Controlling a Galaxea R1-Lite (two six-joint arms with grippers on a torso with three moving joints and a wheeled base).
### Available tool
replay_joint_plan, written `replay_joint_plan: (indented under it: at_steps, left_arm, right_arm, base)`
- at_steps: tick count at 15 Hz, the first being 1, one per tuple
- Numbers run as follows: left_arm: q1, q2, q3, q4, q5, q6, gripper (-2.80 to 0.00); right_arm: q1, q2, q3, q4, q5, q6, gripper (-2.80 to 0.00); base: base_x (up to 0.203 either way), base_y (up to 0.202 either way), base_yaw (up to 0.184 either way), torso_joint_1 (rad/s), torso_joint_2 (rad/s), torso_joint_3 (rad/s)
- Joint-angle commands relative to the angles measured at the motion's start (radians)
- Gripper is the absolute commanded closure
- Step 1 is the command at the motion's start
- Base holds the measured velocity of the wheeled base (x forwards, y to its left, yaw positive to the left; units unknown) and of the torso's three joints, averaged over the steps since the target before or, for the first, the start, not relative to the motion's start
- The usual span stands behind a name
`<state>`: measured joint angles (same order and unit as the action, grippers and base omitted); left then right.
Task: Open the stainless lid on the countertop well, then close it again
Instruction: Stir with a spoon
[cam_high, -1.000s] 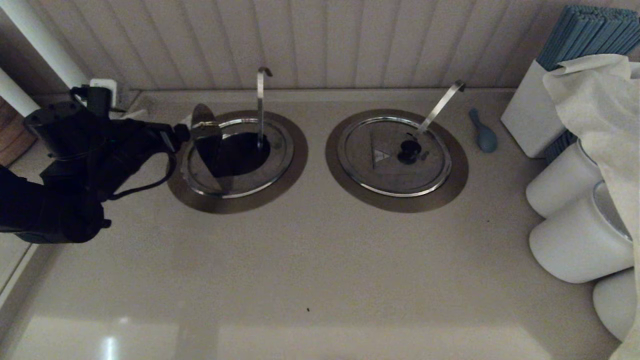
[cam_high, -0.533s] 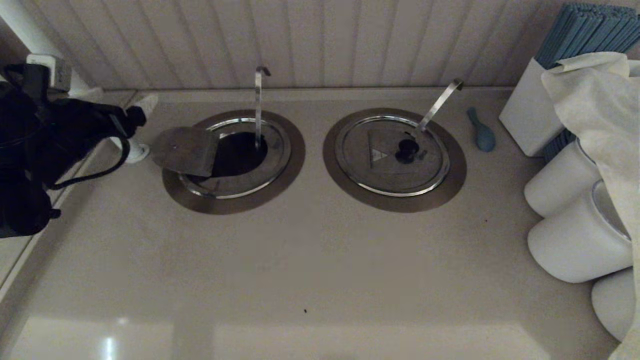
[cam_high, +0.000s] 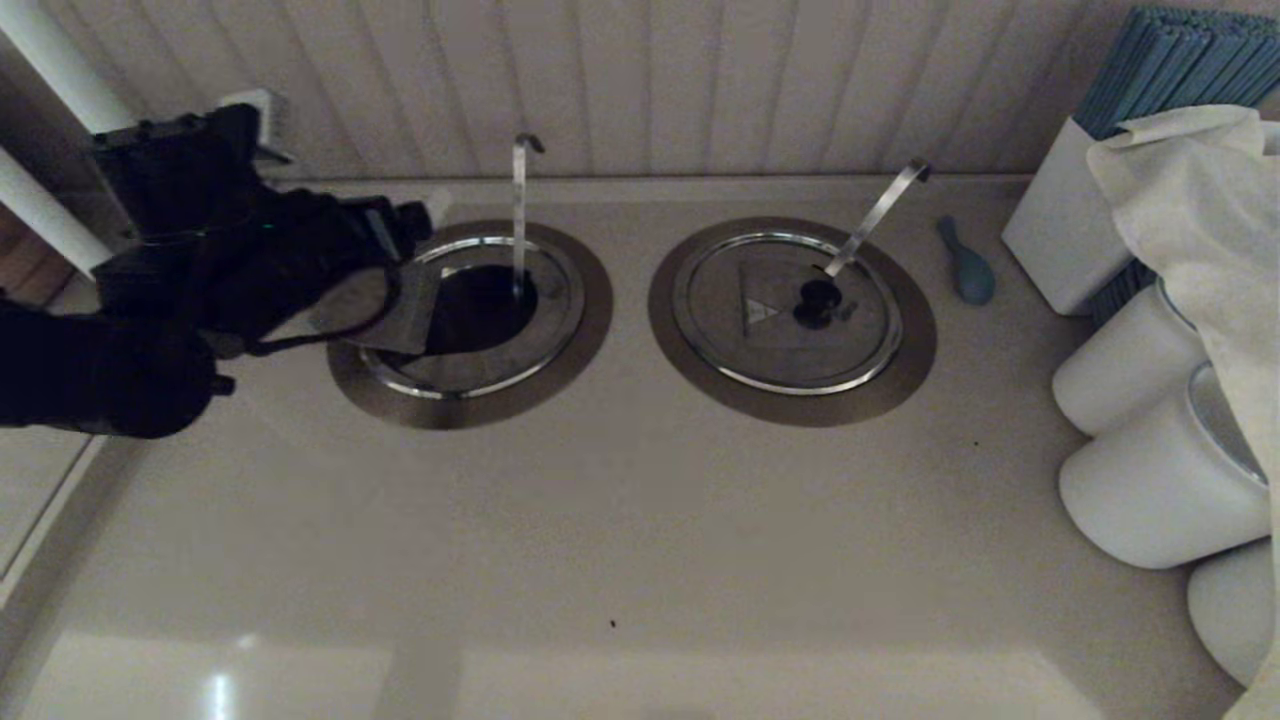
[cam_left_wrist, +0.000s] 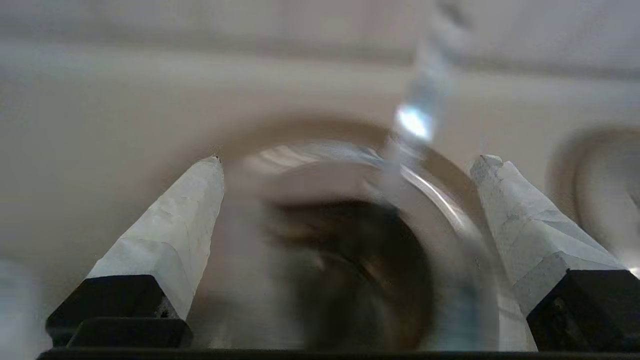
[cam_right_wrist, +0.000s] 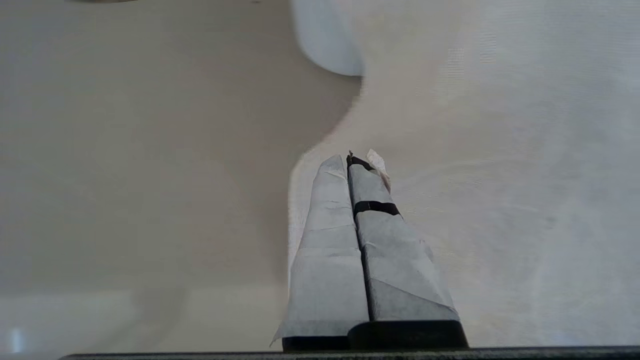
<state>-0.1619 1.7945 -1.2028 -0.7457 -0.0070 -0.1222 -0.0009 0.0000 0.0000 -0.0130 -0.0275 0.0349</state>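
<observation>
Left gripper (cam_left_wrist: 345, 160) sits above the near-left edge of the countertop well (cam_high: 470, 310), fingers (cam_left_wrist: 170, 235) spread wide apart, nothing between them. The stainless lid (cam_high: 385, 305) is folded open just below and ahead of the gripper, its flap lying over the well's left side, partly hidden by the arm; contact between gripper and lid can't be told. Dark hollow is exposed on the side away from the gripper, and the thin hooked rod (cam_high: 519, 215) stands upright out of it, just beyond the gripper tips. Twin lid (cam_high: 790, 310) lies flat and shut, well off to the gripper's right on the bench (cam_high: 640, 540). Right gripper (cam_right_wrist: 356, 162) is parked over the pale cloth, fingers pressed together, holding nothing
</observation>
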Motion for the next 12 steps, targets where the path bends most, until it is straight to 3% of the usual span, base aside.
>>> replay_joint_plan:
  at_steps: [1,2,4,7,12]
  left_arm:
    - [-0.121,0.045,-0.028,0.034,0.058,-0.004,-2.8]
    - [-0.165,0.08,-0.05,0.049,0.071,-0.004,-2.8]
    - [-0.189,0.158,-0.174,0.069,0.079,0.001,-2.8]
    - [-0.196,0.266,-0.334,0.185,0.086,0.018,-2.8]
    - [-0.187,0.417,-0.494,0.199,0.151,0.093,-2.8]
  right_arm:
    - [-0.001,0.001,0.0,-0.001,0.0,0.0,0.0]
    - [-0.001,0.0,0.0,-0.001,0.0,0.0,0.0]
    - [-0.001,0.001,0.0,-0.001,0.0,0.0,0.0]
    - [-0.001,0.001,0.0,-0.001,0.0,0.0,0.0]
    - [-0.001,0.001,0.0,-0.001,-0.001,0.0,0.0]
  base:
    - [0.0,0.0,0.0,0.0,0.0,0.0]
    - [0.0,0.0,0.0,0.0,0.0,0.0]
    - [0.0,0.0,0.0,0.0,0.0,0.0]
    - [0.0,0.0,0.0,0.0,0.0,0.0]
    - [0.0,0.0,0.0,0.0,0.0,0.0]
